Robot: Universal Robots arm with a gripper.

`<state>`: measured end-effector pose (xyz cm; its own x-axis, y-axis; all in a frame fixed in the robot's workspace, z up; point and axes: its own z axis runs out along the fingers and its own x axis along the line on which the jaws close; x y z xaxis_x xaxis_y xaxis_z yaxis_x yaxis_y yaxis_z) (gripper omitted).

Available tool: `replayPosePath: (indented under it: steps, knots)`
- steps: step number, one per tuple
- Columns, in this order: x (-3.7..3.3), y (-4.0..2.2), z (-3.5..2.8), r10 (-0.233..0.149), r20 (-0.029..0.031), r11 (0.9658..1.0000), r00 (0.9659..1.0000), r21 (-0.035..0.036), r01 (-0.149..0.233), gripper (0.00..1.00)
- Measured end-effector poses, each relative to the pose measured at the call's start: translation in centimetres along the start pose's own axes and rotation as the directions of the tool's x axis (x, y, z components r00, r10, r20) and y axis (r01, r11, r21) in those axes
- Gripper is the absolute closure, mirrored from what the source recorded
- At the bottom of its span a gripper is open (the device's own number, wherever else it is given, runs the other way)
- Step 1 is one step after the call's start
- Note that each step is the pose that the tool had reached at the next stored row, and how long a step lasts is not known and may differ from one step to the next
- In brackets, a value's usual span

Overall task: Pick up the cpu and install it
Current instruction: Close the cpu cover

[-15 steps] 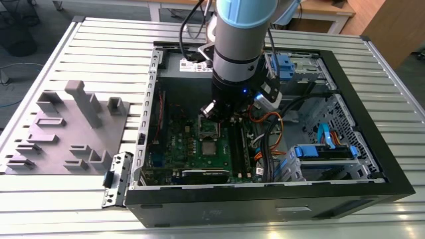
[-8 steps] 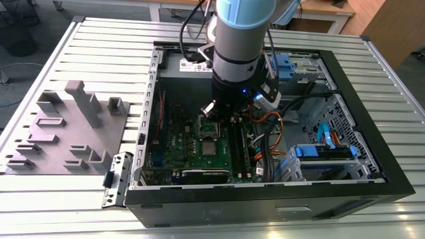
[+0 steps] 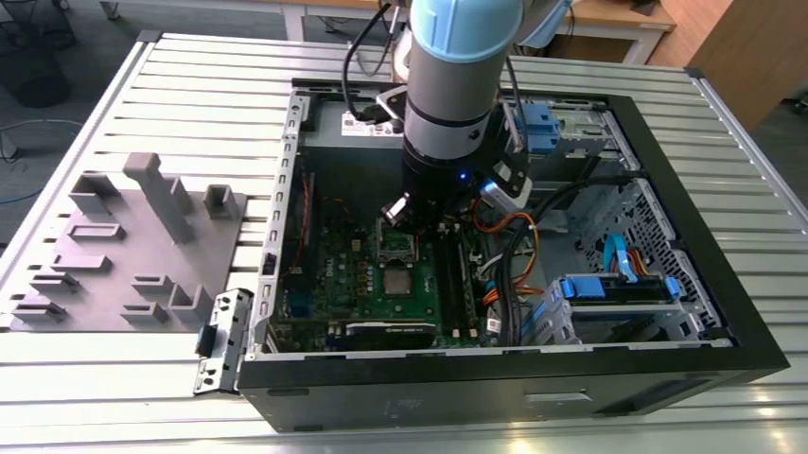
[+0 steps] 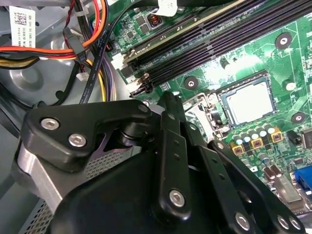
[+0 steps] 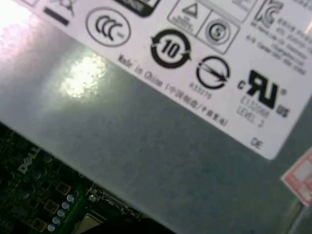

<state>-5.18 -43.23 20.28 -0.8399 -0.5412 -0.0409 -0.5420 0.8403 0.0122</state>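
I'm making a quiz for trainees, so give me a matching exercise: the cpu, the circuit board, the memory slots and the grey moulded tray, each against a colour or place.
Things:
1. cpu
2. circuit board
3. memory slots
4. moulded tray

Descriptions:
A. long, black
B. outside the computer case
C. green
D. square, silvery

Pairs: 1-D, 2-C, 3-A, 4-B

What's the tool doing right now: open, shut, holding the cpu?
Tool: over the green board, fingers shut on nothing. The cpu sits in the socket frame.
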Motion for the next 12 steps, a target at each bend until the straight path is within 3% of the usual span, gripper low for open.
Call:
replayPosePath:
  steps: [7,12]
  knots:
    - [0.01,0.15,0.14,0.0,0.0011,1.0,1.0,0.0008,0.0,0.89]
    - [0.32,0.36,0.15,0.0,0.0058,1.0,1.0,0.0035,0.0,0.89]
